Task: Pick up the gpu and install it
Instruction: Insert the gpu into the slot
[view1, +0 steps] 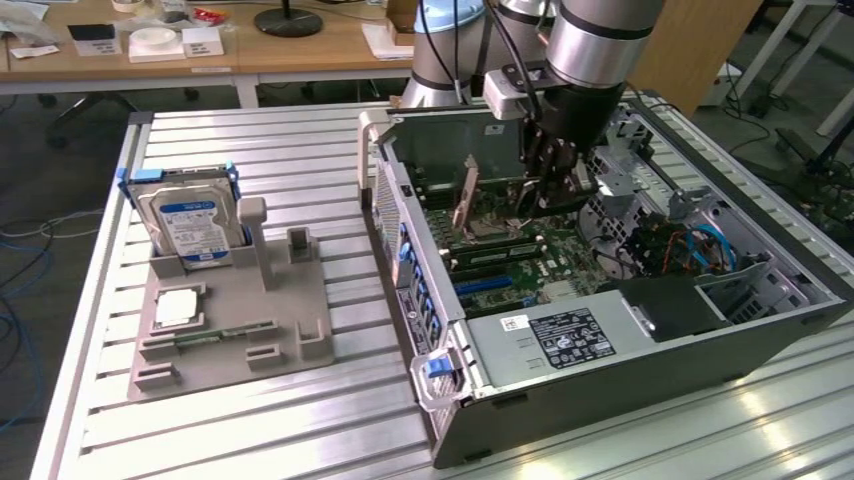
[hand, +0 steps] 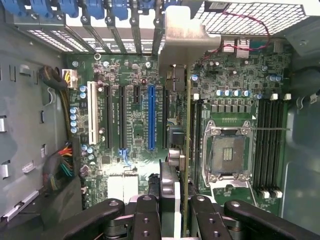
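Observation:
The gpu (hand: 186, 125) stands on edge inside the open computer case (view1: 641, 385), over the motherboard (hand: 130, 75) between the long blue slot (hand: 151, 117) and the processor socket (hand: 227, 152). Its silvery end bracket (hand: 184, 40) points toward the case's slotted rear wall. My gripper (hand: 172, 217) is shut on the card's end away from the bracket, one black finger on each face. In the exterior view the gripper (view1: 547, 200) reaches down into the case, with the brownish back of the gpu (view1: 466, 195) beside it. Whether the card's edge sits in a slot is hidden.
On the exterior view's left, a grey fixture (view1: 227, 320) holds an upright blue-labelled hard drive (view1: 194, 220). Inside the case lie the power supply (view1: 561, 335), blue cables (view1: 701, 245), memory slots (hand: 270, 145) and a wire bundle (hand: 60, 165). A wooden desk (view1: 200, 50) stands behind.

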